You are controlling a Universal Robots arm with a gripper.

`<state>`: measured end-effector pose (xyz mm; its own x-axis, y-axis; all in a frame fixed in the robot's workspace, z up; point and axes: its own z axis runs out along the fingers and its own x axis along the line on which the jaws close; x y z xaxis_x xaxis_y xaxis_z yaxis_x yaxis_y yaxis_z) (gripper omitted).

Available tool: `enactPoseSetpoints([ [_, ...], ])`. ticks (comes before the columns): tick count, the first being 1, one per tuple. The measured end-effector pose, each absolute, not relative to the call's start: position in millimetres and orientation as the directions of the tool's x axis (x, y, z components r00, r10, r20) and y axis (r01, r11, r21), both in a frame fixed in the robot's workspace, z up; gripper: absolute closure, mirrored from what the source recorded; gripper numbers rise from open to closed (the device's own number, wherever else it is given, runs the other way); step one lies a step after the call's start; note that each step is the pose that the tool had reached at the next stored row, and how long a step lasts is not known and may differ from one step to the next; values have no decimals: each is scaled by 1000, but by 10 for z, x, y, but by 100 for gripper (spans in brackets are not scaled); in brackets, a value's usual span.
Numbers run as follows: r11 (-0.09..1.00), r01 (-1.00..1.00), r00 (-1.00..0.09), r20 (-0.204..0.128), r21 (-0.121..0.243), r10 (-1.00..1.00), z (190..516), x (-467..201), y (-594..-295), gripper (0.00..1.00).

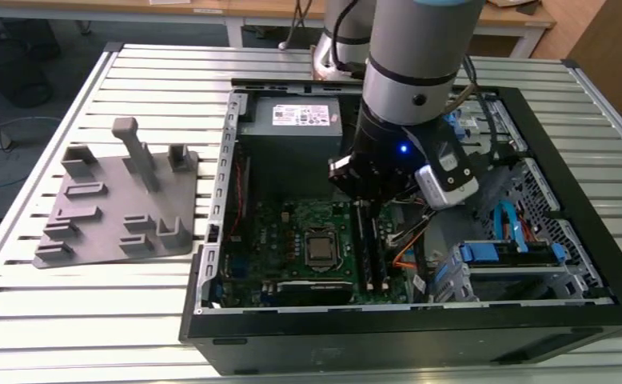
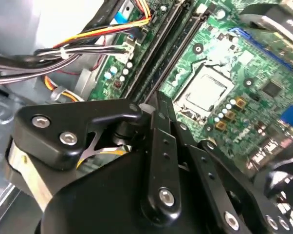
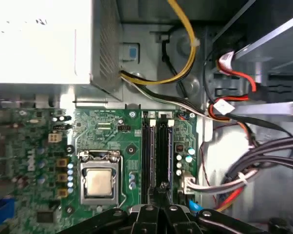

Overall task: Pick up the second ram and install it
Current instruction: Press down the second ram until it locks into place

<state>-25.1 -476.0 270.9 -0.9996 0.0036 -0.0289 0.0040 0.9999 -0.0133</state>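
Observation:
My gripper (image 1: 362, 200) hangs inside the open computer case, low over the green motherboard (image 1: 295, 220). Its black fingers are shut together, with nothing showing between them. In the first wrist view the gripper (image 3: 162, 187) stands over one end of the two long black memory slots (image 3: 156, 151), on the slot farther from the processor socket (image 3: 99, 183). The second wrist view shows the gripper (image 2: 158, 100) pointing along the same slots (image 2: 171, 46). The second ram cannot be told apart from the dark slots, which I see edge-on.
A grey moulded holder (image 1: 119, 200) lies on the slatted table at the exterior view's left, with nothing in its pockets. The power supply (image 1: 295, 116) sits at the back of the case. Cable bundles (image 3: 244, 161) and blue drive brackets (image 1: 508, 252) crowd the side beyond the slots.

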Motion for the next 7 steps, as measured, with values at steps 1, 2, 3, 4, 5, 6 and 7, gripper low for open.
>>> enactPoseSetpoints([
  [1,1000,4,-1000,-29,-13,4,2724,-251,-4759,89],
  [2,1000,4,-1000,-29,-13,4,2728,-251,-4759,89],
  [3,1000,4,-1000,-29,-12,4,2727,-251,-4759,89],
  [4,1000,4,-1000,-29,-12,4,2727,-251,-4759,89],
  [5,1000,4,-1000,-29,-12,4,2727,-251,-4759,89],
  [6,1000,4,-1000,-29,-12,4,2728,-251,-4759,89],
  [7,1000,4,-1000,-29,-12,4,2728,-251,-4759,89],
])
